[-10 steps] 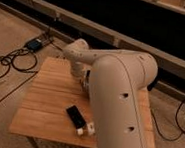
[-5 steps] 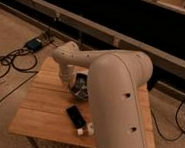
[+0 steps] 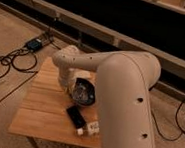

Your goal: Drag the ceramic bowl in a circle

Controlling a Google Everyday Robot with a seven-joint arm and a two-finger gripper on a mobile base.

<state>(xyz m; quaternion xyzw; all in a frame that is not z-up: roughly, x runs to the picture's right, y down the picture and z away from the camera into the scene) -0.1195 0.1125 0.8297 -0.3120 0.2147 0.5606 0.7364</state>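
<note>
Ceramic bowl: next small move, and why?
Probably let go of the glossy dark ceramic bowl beside the flat black phone. The hand sits low at the bowl's left rim on the wooden table, while the phone and small white block lie just in front of it.

**Glazed bowl, plank table, smooth-shelled arm**

The ceramic bowl (image 3: 84,92) shows a glossy dark glaze catching highlights, its rim paler. It sits on a wooden table (image 3: 42,105) of matt, light-toned planks. The robot arm (image 3: 125,100) wears a smooth, cream plastic-looking shell with a soft sheen; its gripper (image 3: 70,88) reaches down just beside the bowl. A black phone (image 3: 75,115) looks flat and slick, a white block (image 3: 93,127) matt.
</note>
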